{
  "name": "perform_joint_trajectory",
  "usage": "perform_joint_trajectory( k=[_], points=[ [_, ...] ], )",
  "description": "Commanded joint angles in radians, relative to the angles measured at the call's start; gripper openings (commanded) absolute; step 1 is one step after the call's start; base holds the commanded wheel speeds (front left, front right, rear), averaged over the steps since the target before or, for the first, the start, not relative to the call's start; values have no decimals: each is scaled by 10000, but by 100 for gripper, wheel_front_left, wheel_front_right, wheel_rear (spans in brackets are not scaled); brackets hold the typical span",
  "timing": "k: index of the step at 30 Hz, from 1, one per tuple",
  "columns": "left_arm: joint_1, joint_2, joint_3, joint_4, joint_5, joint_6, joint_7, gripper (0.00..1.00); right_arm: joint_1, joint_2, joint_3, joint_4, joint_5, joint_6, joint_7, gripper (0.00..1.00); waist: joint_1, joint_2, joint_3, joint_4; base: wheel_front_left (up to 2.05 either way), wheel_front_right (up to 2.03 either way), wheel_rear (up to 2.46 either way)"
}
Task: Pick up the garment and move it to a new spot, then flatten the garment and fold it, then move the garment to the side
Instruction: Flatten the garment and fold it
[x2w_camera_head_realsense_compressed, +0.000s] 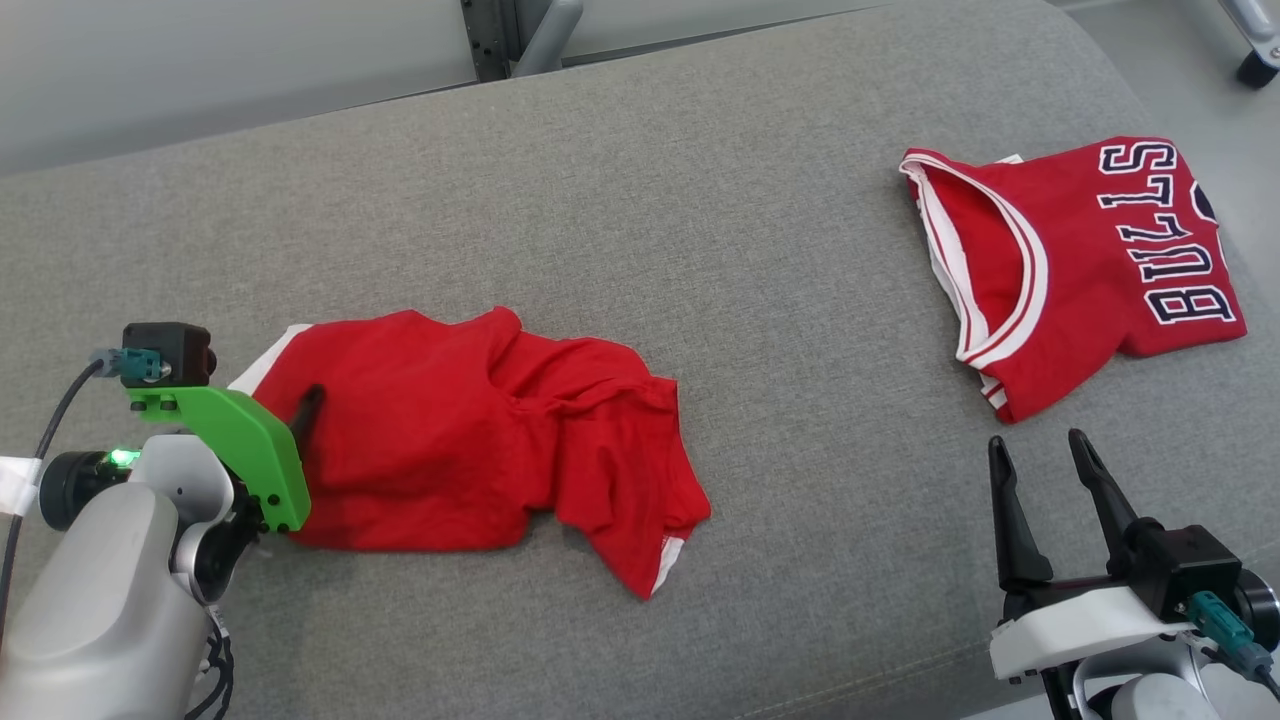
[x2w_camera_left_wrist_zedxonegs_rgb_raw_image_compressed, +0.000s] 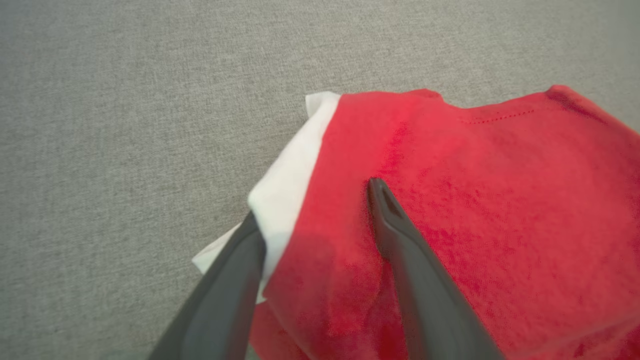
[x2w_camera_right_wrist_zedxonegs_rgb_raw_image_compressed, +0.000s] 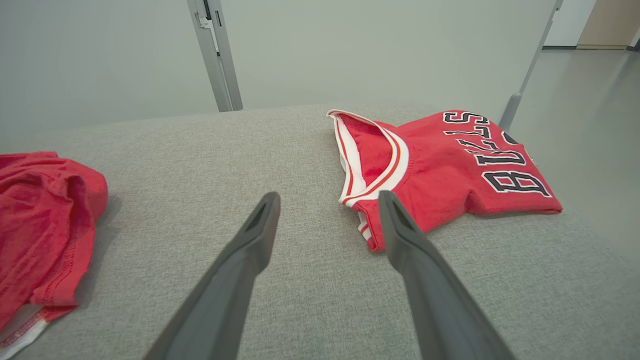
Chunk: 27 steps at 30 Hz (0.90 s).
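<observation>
In the head view the red garment (x2w_camera_head_realsense_compressed: 470, 430) lies crumpled on the left part of the grey bench (x2w_camera_head_realsense_compressed: 700, 200). A second red jersey (x2w_camera_head_realsense_compressed: 1090, 260), folded and with the letters BULLS, lies well apart at the far right. The left gripper (x2w_camera_head_realsense_compressed: 305, 415) is at the garment's left end. One dark finger lies on the cloth, and the other is hidden behind the green bracket (x2w_camera_head_realsense_compressed: 240, 440). The right gripper (x2w_camera_head_realsense_compressed: 1038, 445) is over bare bench near the jersey, its jaws released and holding nothing.

The left wrist view shows what the head view hides. The left jaws stand apart, not clenched, and the garment's white-trimmed edge is between them (one finger on top of the red cloth, the other at the white trim, its tip covered by it).

The right wrist view shows the spread jaws over the bench, with the jersey beyond the right finger and the garment at the far left edge.
</observation>
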Motion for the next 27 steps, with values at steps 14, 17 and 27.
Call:
perform_joint_trajectory(
  k=[14, 17, 27],
  points=[
    [-1158, 121, 128, -1384, 180, 927, -2051, 0, 183, -13, -203, 92, -63, -7, -26, 100, 0, 0, -502, 726, 0, 0, 0],
    [-1547, 36, 22, -2091, 441, 1076, -2311, 0, 218, -13, -234, 98, -73, -7, -26, 100, 0, 0, -615, 797, 0, 0, 0],
    [-1084, -1143, -1691, -4819, 1120, 1225, -1706, 0, 315, -13, -217, 104, 18, -7, -26, 100, 0, 0, -764, 845, 0, 0, 0]
  ],
)
